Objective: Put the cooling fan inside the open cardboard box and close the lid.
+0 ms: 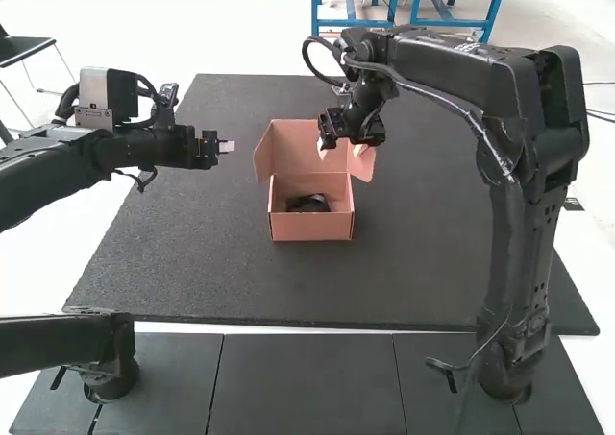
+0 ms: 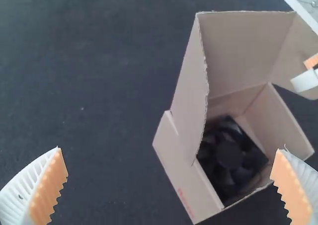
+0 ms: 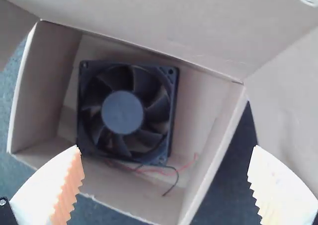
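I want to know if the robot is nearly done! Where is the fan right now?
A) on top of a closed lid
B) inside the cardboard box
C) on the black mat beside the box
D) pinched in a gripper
B: the cooling fan lies flat on the bottom of the cardboard box, and the lid stands open.

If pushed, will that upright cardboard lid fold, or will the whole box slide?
The lid probably folds along its crease, being thin card. The box looks light, holding one small fan, so it may slide on the mat.
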